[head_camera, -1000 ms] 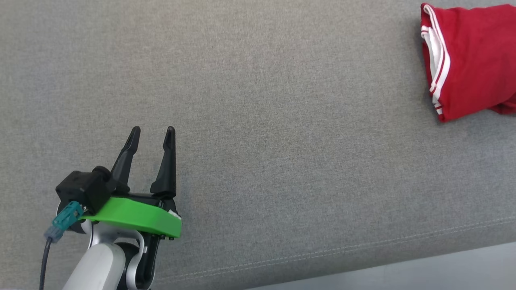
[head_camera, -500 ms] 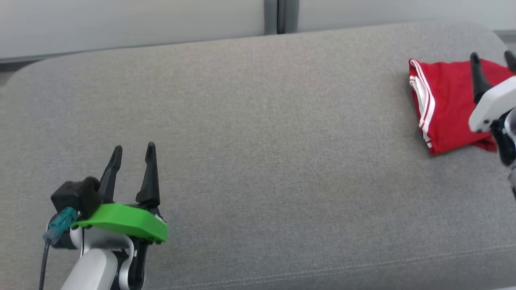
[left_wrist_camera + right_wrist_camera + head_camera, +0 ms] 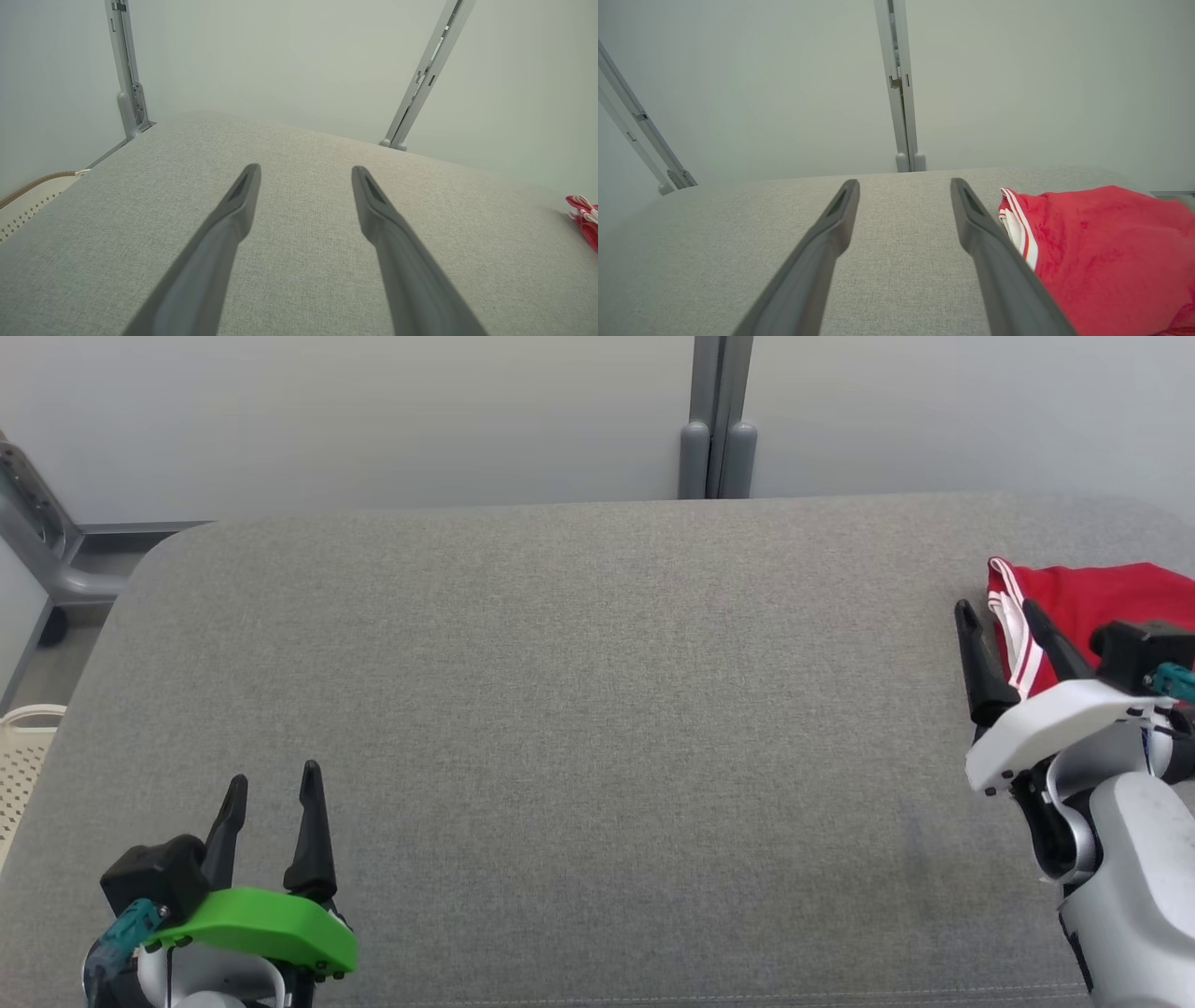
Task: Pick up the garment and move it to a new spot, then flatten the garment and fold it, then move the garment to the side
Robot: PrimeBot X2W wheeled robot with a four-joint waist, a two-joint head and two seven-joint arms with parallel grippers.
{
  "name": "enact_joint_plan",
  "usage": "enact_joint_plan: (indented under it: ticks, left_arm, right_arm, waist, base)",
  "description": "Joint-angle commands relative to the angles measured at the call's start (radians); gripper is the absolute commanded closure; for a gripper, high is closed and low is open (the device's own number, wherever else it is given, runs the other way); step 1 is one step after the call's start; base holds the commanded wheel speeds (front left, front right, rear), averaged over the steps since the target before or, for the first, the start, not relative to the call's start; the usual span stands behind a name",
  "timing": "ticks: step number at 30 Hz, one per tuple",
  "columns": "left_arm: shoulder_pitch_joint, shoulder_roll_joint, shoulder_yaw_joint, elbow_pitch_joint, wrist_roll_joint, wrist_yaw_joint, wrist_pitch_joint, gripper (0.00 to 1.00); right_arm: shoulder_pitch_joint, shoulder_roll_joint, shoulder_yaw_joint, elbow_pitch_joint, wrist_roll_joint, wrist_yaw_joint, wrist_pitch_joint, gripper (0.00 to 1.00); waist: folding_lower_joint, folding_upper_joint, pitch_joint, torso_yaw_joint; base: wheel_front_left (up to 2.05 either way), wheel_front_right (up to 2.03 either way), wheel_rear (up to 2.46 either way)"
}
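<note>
Garment (image 3: 1102, 593) — red, white-striped — beside right pincer (image 3: 996, 609)

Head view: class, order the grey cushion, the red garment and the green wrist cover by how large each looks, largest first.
1. Grey cushion: by far the largest.
2. Red garment and green wrist cover: about alike. The garment is partly covered and cut by the picture's edge, and the cover is nearer the camera, so they stay unranked.
</note>
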Motion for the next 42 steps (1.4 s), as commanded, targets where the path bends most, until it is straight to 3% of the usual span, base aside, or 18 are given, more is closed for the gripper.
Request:
enact_joint_plan:
  ticks: [1,10,15,23,42]
  left_arm:
    - [0.023,0.007,0.003,-0.001,0.003,0.006,-0.012,0.0]
    - [0.06,0.0,-0.009,0.001,0.021,0.014,-0.044,0.0]
    - [0.074,-0.003,-0.027,0.006,0.036,0.019,-0.055,0.0]
    - [0.093,0.0,-0.04,0.015,0.048,0.021,-0.062,0.0]
    - [0.125,0.005,-0.053,-0.015,0.055,0.044,-0.065,0.0]
  right_arm:
    - [0.052,0.02,-0.021,-0.05,-0.031,-0.001,0.007,0.0]
    - [0.252,0.163,-0.072,-0.257,-0.153,-0.001,0.05,0.0]
    - [0.341,0.205,-0.07,-0.322,-0.187,-0.001,0.046,0.0]
    - [0.41,0.218,-0.066,-0.362,-0.166,-0.001,0.035,0.0]
    - [0.441,0.218,-0.029,-0.328,-0.121,-0.001,-0.01,0.0]
  waist:
    - [0.0001,0.0,-0.01,0.012]
    - [0.0001,0.0,-0.014,0.015]
    - [0.0001,0.0,-0.02,0.018]
    - [0.0001,0.0,-0.031,0.019]
    - [0.0001,0.0,-0.05,0.017]
  base:
    - [0.0,0.0,0.0]
    - [0.0,0.0,0.0]
    - [0.0,0.0,0.0]
    - [0.0,0.0,0.0]
    - [0.0,0.0,0.0]
